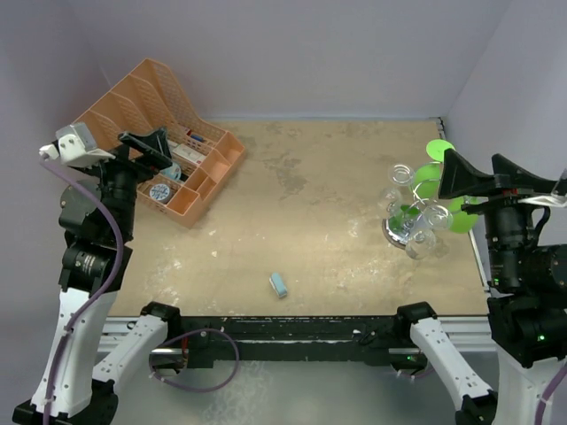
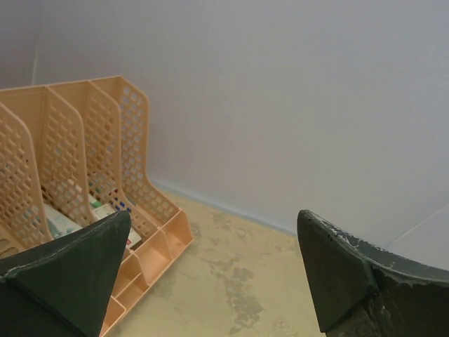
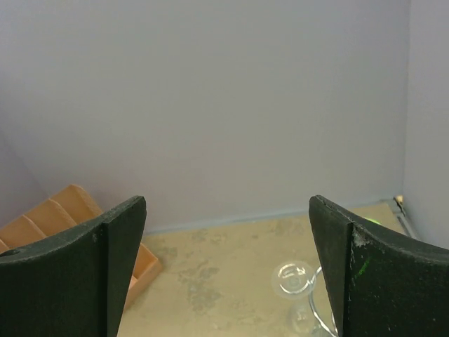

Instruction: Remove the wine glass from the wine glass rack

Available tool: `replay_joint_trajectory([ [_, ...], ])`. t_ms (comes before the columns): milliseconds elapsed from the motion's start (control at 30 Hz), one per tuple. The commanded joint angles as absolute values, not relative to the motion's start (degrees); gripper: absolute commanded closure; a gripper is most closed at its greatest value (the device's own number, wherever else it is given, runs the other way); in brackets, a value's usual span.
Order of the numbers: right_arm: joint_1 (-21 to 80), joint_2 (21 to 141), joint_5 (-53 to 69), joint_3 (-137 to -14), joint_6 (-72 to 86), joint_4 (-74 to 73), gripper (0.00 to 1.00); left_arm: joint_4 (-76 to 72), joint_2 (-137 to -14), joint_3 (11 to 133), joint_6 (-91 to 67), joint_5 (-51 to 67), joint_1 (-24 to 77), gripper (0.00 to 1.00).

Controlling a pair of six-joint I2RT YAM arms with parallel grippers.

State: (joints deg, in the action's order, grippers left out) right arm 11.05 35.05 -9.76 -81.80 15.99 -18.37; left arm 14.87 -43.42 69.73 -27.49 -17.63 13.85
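The chrome wire wine glass rack [image 1: 400,228] stands at the right side of the table. Clear wine glasses hang on it, one bowl [image 1: 423,241] on the near side and another [image 1: 392,200] on the left. Green round pieces [image 1: 429,176] show around its far side. My right gripper [image 1: 483,173] is open and empty, raised just right of the rack. In the right wrist view its fingers [image 3: 228,203] frame a round glass foot [image 3: 295,276] and a wire loop [image 3: 314,302] low down. My left gripper [image 1: 144,147] is open and empty, raised over the orange organizer, and it also shows in the left wrist view [image 2: 214,217].
An orange plastic file organizer [image 1: 168,133] holding small items lies at the back left and shows in the left wrist view [image 2: 77,147]. A small light-blue block [image 1: 279,285] lies near the table's front middle. Grey walls close the back and both sides.
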Motion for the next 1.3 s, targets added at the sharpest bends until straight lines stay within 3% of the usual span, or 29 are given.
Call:
replay_joint_trajectory([
  [0,10.52,33.73,-13.05,-79.68,17.65,-20.03,0.0,9.04,-41.79,65.08,-28.76,-19.64,11.94,0.01],
  [367,9.99,33.5,-9.2,-76.26,8.55,-21.19,0.0,4.3,-39.59,57.67,-29.38,-21.87,11.6,0.01],
  [733,10.77,34.54,-1.49,-74.48,-2.72,-21.01,0.0,0.63,-42.56,57.38,-27.49,-16.17,14.92,0.02],
  [1267,23.3,39.81,-5.08,-72.71,-8.51,-22.0,0.02,-0.46,-47.64,57.93,-25.83,-11.27,19.11,0.03],
])
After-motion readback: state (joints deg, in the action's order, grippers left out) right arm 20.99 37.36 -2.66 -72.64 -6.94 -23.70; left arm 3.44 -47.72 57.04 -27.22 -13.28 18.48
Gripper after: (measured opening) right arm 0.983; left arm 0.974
